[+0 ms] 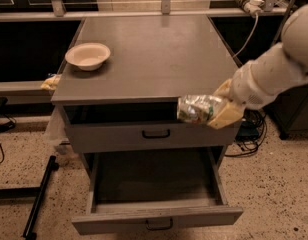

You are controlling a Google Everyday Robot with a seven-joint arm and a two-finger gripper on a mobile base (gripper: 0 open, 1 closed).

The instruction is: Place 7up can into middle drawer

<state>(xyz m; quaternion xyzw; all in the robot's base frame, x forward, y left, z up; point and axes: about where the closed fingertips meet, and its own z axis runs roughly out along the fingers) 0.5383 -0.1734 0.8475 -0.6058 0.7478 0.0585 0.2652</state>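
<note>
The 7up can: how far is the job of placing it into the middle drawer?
Done: the middle drawer stands open, and the gripper has the 7up can grasped. In hand: the can hangs in the air by the front edge of the cabinet, above the drawer. Left: lower it in and release.

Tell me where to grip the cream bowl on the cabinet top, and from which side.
Grip the cream bowl by its rim, coming from above, one finger inside and one outside: it stands upright, wide and shallow, likely too broad to span. The tool is occupied, shut on the 7up can in front of the upper drawer.
</note>
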